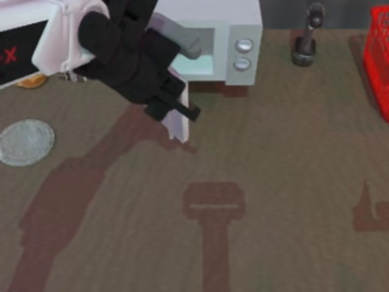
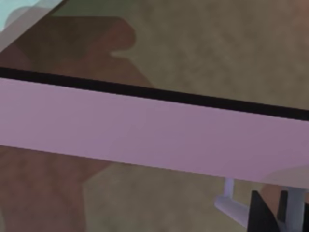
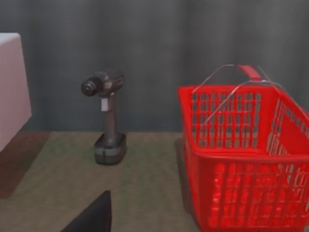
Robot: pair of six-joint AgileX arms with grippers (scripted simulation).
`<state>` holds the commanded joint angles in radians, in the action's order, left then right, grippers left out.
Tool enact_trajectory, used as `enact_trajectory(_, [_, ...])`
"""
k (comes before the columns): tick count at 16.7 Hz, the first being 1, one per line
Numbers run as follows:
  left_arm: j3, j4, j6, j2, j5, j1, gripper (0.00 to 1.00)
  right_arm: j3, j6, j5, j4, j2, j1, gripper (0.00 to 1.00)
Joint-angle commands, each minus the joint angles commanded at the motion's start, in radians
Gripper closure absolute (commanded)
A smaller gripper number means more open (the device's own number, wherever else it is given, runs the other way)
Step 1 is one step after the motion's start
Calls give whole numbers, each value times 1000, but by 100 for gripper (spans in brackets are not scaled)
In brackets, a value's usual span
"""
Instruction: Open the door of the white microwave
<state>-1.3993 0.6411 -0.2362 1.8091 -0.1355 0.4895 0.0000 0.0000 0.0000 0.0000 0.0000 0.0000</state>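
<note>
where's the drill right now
In the top view the drill stands upright at the table's far edge, right of the white microwave and left of the red basket; the right wrist view shows it too.

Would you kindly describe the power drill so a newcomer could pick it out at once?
Start at the white microwave at the table's back edge. Between it and the red basket on the right stands the power drill, upright on its base: the only dark grey, slim thing there.
</note>
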Motion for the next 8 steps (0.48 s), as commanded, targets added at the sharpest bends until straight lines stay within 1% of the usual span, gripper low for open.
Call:
enact_trajectory(2, [9, 2, -16, -4, -8, -6, 100, 0, 0, 0, 0, 0, 0, 0])
enact_trajectory(8, [9, 2, -16, -4, -8, -6, 100, 0, 0, 0, 0, 0, 0, 0])
